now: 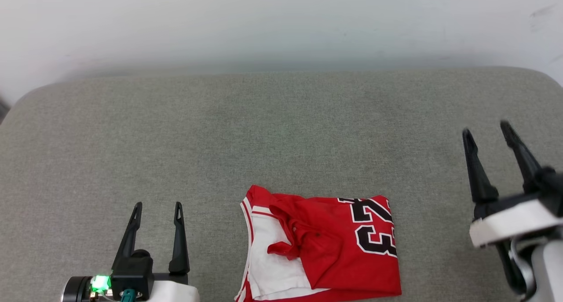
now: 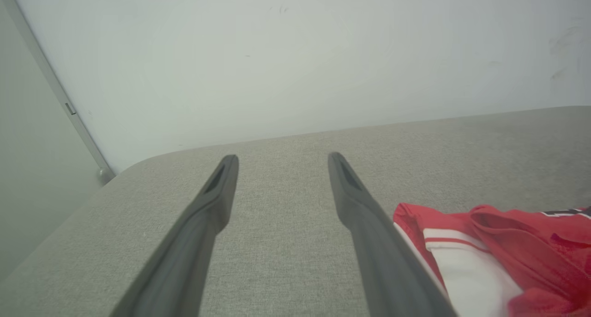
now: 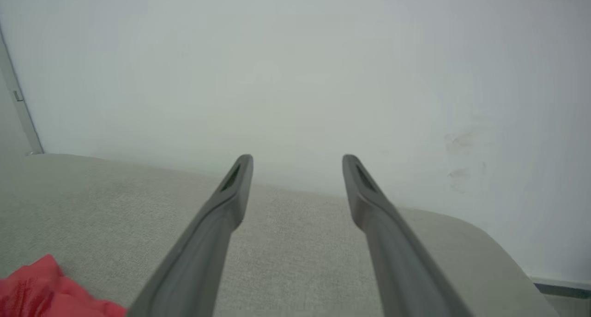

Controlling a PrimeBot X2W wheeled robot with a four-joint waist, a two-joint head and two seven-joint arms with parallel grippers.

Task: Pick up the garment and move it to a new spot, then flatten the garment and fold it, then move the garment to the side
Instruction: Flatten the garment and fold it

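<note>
The garment [image 1: 325,245], a red jersey with a white panel, striped trim and a black 23, lies folded into a compact block at the near middle of the grey cushioned surface [image 1: 281,130]. My left gripper [image 1: 158,206] stands open to its left, apart from it, nothing between its fingers. My right gripper [image 1: 487,132] is open far to the right, raised and empty. In the left wrist view the garment [image 2: 498,257] lies just right of the open left gripper [image 2: 282,158]. A red corner of the garment [image 3: 41,289] shows at the lower left of the right wrist view, left of the open right gripper [image 3: 297,159].
A pale wall [image 1: 281,25] rises directly behind the cushion's far edge. The cushion's rounded corners sit at far left and far right [image 3: 485,234]. A grey door frame strip [image 2: 60,100] stands by the left corner.
</note>
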